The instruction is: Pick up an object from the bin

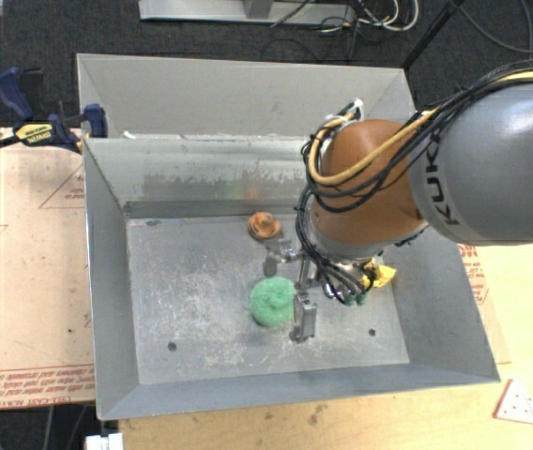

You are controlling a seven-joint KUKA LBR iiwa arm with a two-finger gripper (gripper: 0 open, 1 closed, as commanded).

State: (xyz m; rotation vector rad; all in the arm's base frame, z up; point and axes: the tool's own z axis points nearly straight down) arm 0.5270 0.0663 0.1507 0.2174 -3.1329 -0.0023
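Note:
My gripper (302, 324) hangs low over the middle of the bin floor, one metal finger reaching down just right of a green fuzzy ball (272, 302). The finger stands beside the ball, almost touching its right edge. A small orange-brown round thing (263, 224) lies near the back wall, behind the gripper and to its left. A yellow and black thing (376, 275) peeks out on the right, partly hidden under the wrist.
The arm with its orange cover and cables reaches in from the right and hides the bin's right middle. Bare scratched floor spreads left of the green ball and along the front wall.

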